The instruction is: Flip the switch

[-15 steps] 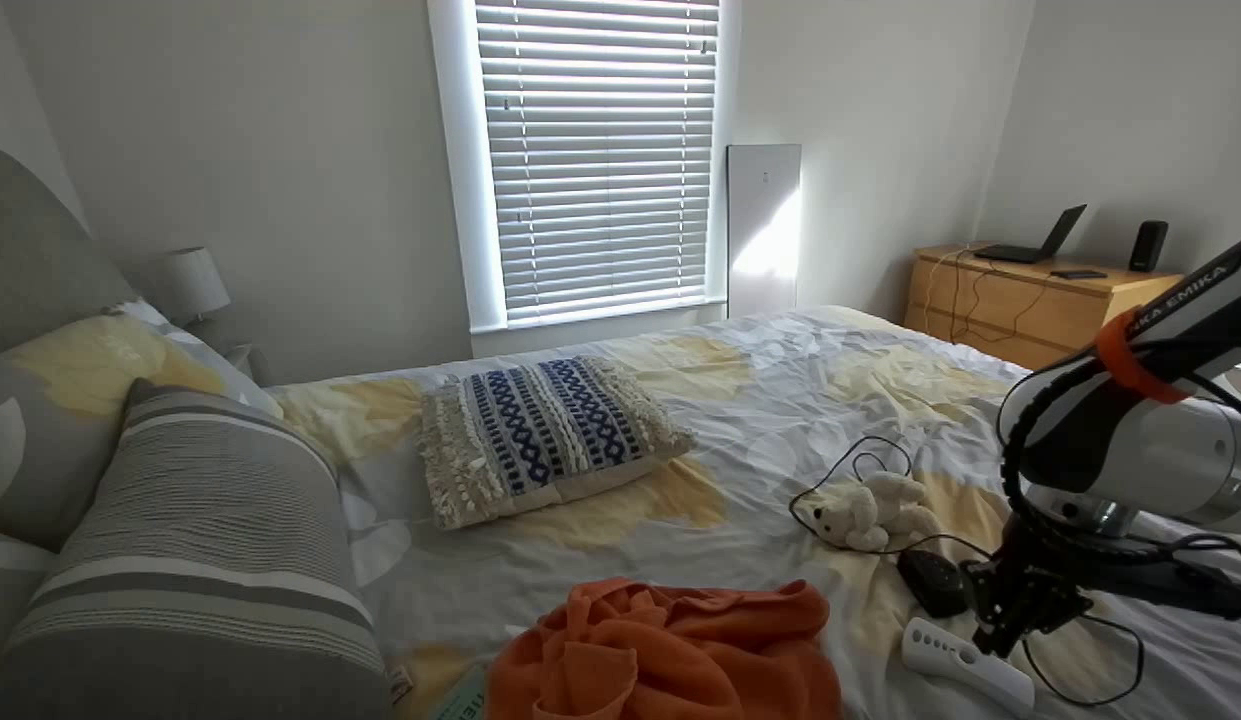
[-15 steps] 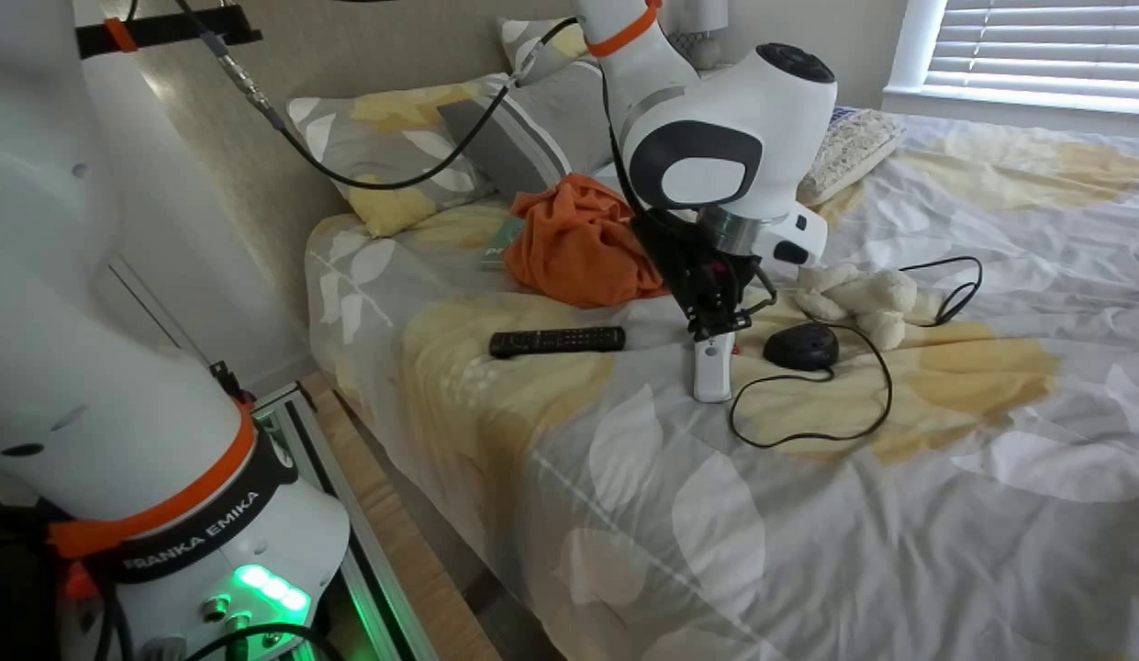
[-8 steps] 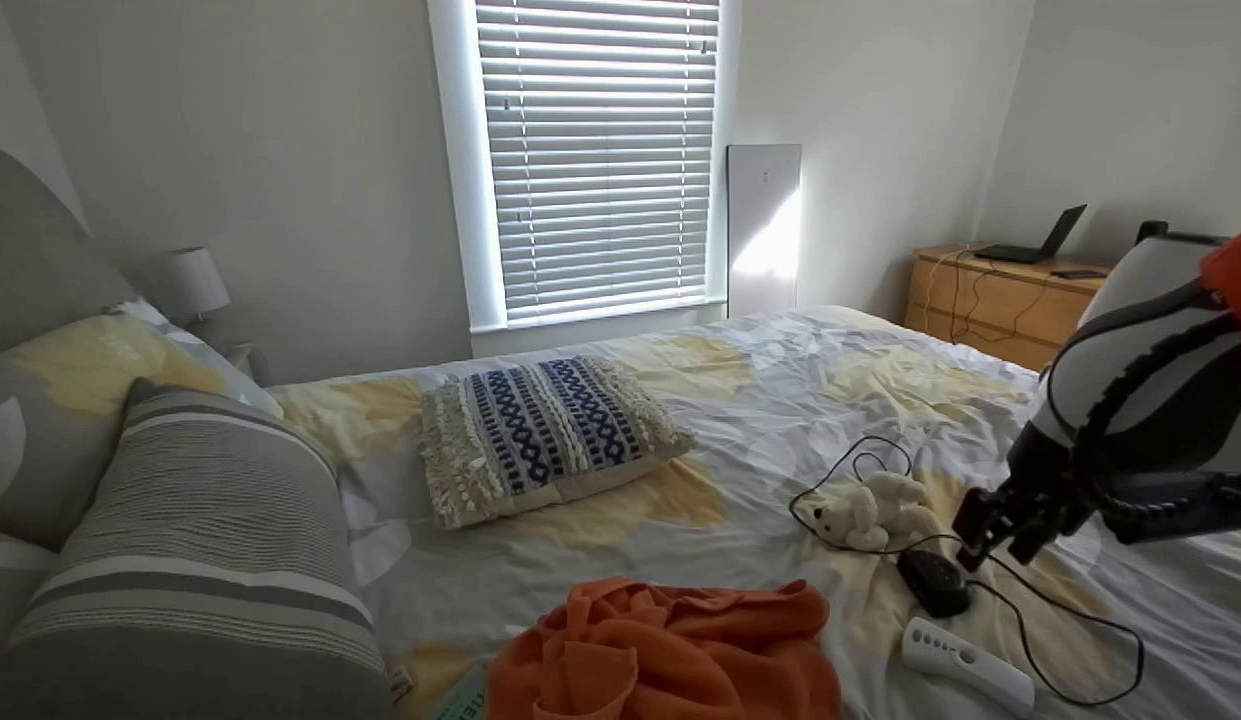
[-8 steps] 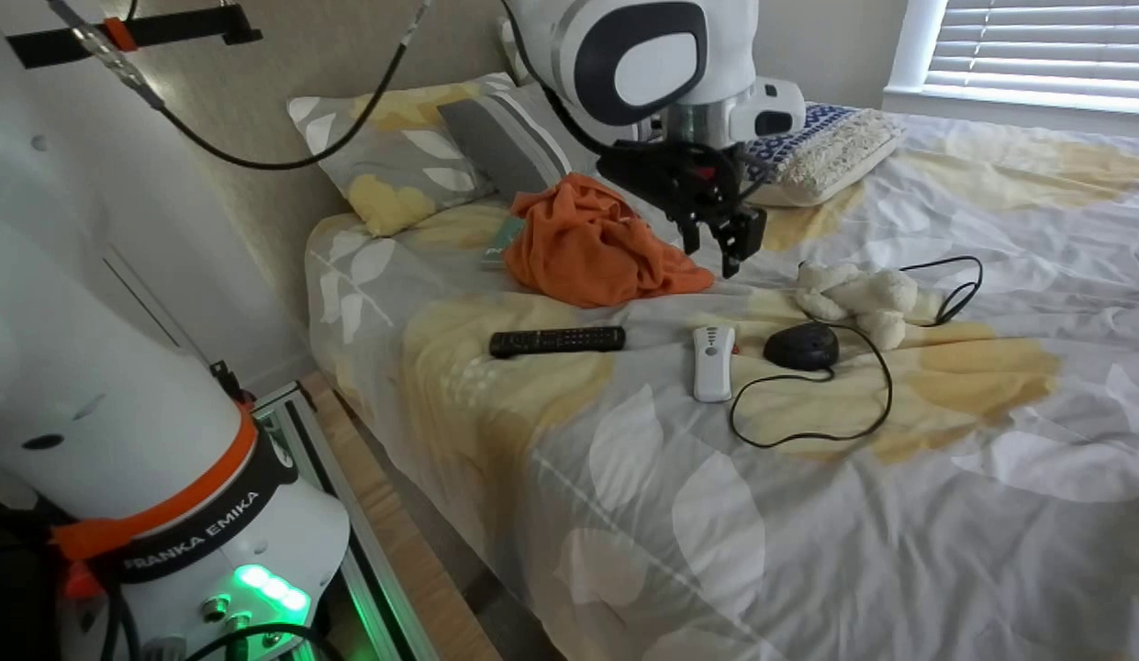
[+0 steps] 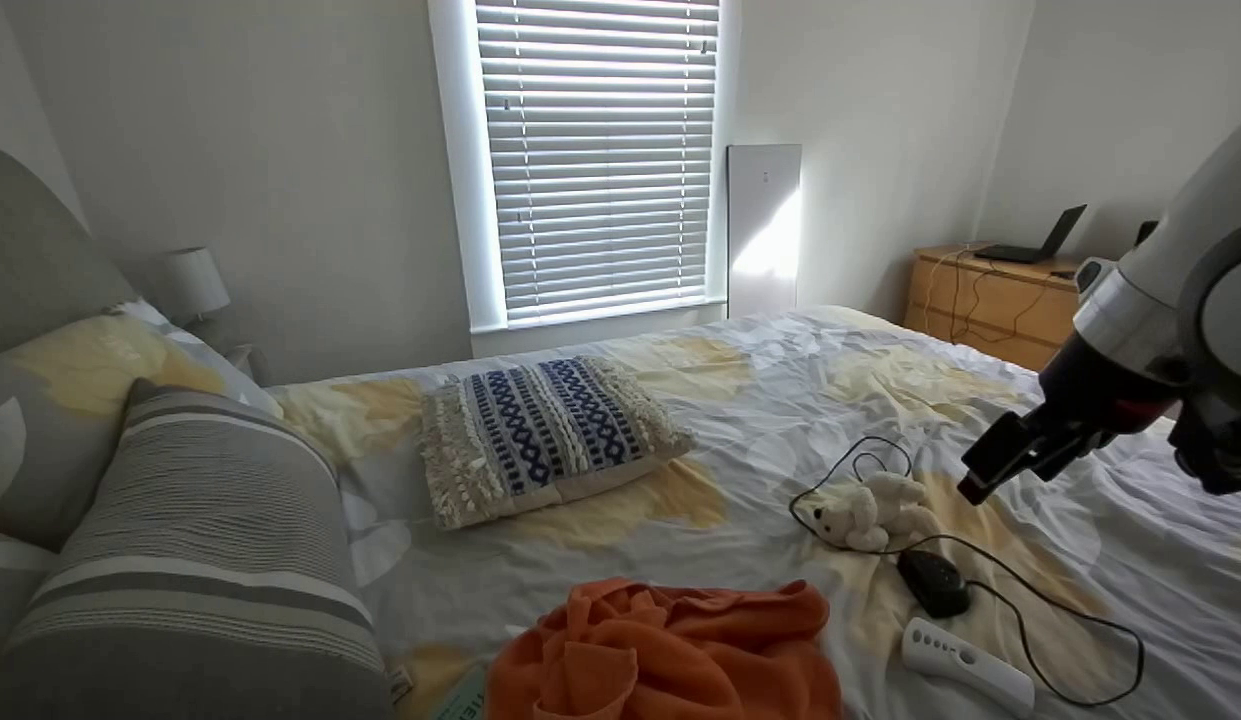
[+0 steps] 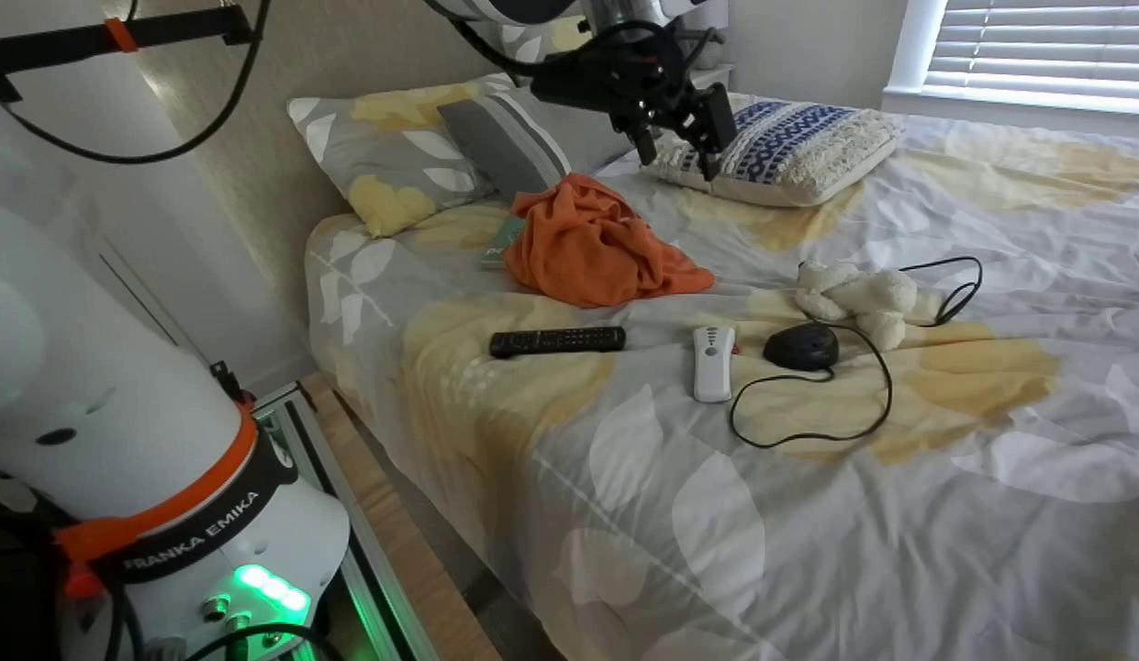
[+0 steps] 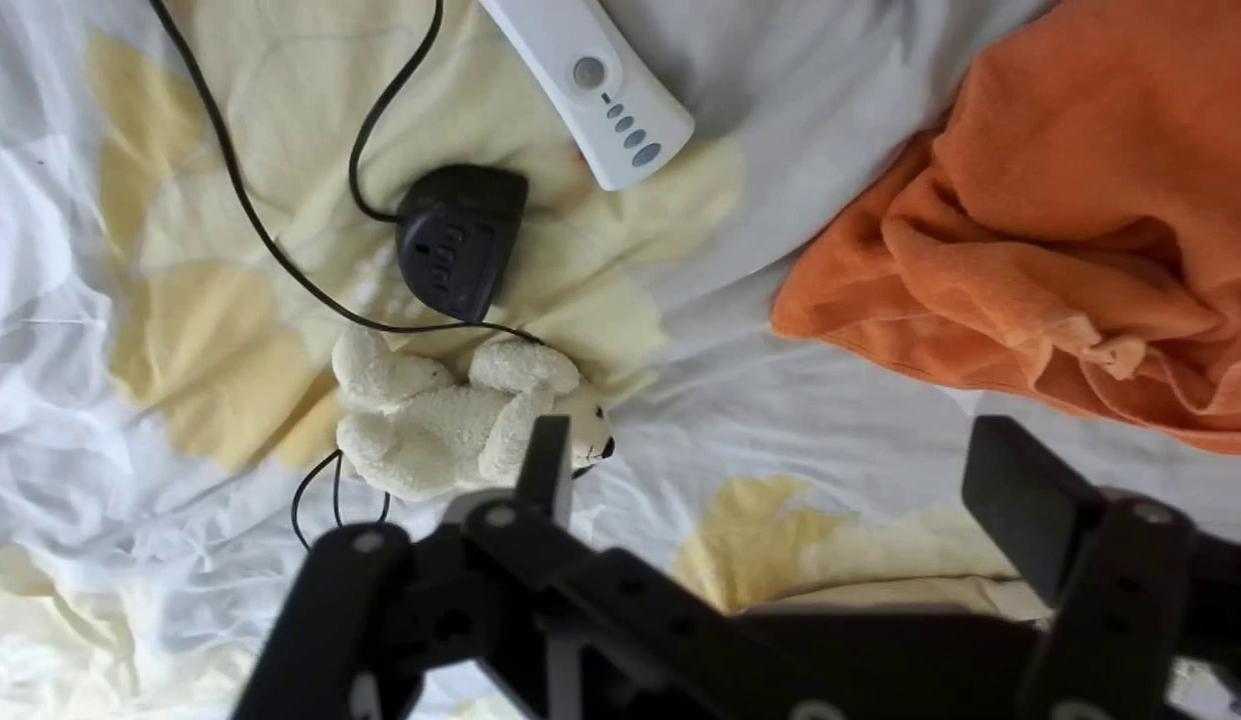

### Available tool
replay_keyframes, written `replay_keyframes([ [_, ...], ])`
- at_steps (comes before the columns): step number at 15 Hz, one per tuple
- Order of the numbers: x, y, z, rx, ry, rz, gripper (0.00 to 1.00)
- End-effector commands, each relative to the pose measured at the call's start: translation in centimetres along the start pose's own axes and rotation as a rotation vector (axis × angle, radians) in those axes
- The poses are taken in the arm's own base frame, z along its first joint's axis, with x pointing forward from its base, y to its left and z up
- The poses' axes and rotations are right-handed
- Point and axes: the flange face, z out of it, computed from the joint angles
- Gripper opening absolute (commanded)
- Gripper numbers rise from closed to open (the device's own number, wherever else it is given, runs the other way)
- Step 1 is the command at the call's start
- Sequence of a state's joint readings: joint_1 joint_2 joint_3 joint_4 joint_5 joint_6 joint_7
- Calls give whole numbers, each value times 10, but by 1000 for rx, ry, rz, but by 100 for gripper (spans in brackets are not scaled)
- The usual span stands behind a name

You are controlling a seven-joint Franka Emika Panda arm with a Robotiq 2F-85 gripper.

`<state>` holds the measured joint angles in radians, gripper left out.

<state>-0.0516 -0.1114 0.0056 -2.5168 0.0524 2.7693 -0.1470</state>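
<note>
- Bedroom with pale walls (image 5: 280, 200) and one blind-covered window (image 5: 600, 150), mostly filled by one bed (image 6: 808, 514) in grey-and-yellow floral covers.
- One robot arm (image 5: 1205, 230) is held over the bed; its gripper (image 7: 770, 490) is raised above the bedding, two fingers (image 7: 1025, 510) spread wide.
- One striped grey pillow (image 5: 200, 560) and one fringed, blue-patterned cushion (image 5: 560, 430) are laid out.
- One orange cloth (image 6: 606, 248) is heaped on the covers.
- One cream plush toy (image 7: 440, 430) is partly hidden by a finger in the wrist view.
- One black remote (image 6: 557, 341) is seen in an exterior view.
- One white handset (image 6: 713, 367), with one round grey button (image 7: 588, 72) and four oval ones, is laid face up on the bed; which control is the switch cannot be told.
- Between it and the toy, one black corded unit (image 7: 460, 240) is placed, its cord (image 6: 812, 437) looped near the handset.
- One small red spot (image 6: 736, 349) is shown at the handset's edge.
</note>
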Motion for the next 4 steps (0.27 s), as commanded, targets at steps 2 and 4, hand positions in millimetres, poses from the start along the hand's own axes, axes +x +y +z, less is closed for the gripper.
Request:
replay_keyframes([
  [2, 0, -3, -9, 0, 13, -4, 99],
  [4, 0, -1, -6, 0, 8, -1, 100],
])
